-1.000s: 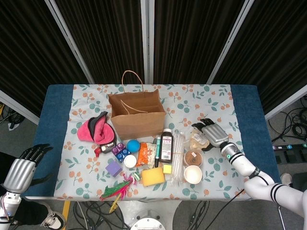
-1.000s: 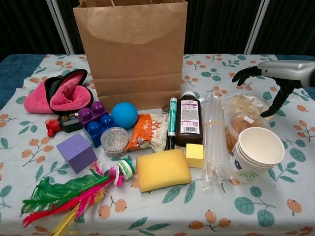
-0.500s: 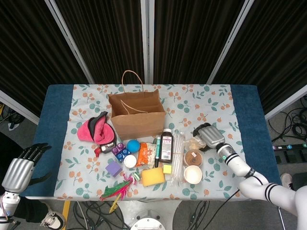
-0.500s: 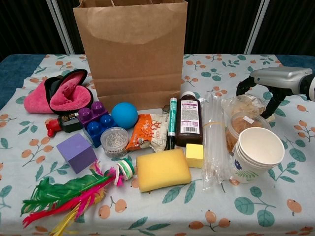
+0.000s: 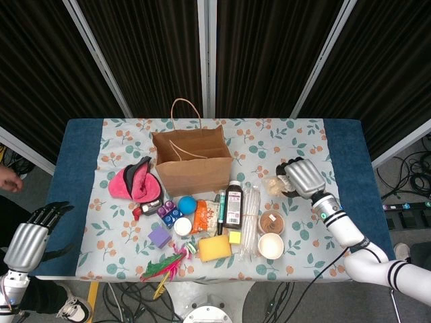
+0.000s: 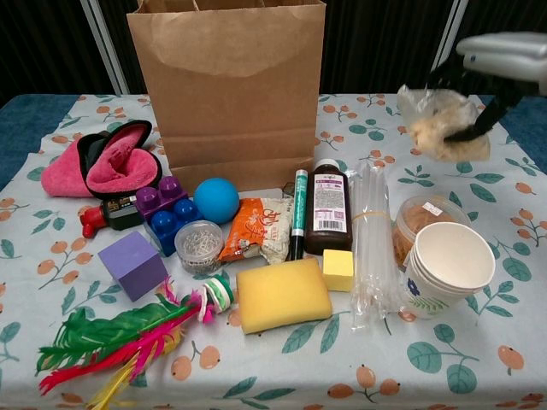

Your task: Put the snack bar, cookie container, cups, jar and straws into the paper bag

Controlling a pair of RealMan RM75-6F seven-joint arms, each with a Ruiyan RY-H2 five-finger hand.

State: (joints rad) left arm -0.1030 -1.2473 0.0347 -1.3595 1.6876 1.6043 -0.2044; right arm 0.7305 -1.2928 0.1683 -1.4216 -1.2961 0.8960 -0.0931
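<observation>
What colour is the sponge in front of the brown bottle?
Yellow: the sponge is a plain yellow block, clearest in the chest view.

The labels on the brown bottle (image 6: 329, 207) and orange packet (image 6: 254, 230) are too small to read.

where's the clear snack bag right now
The snack bag is lifted off the table in the right robot hand, on the right of both views, above the cookie container and cups, to the right of the paper bag.
</observation>
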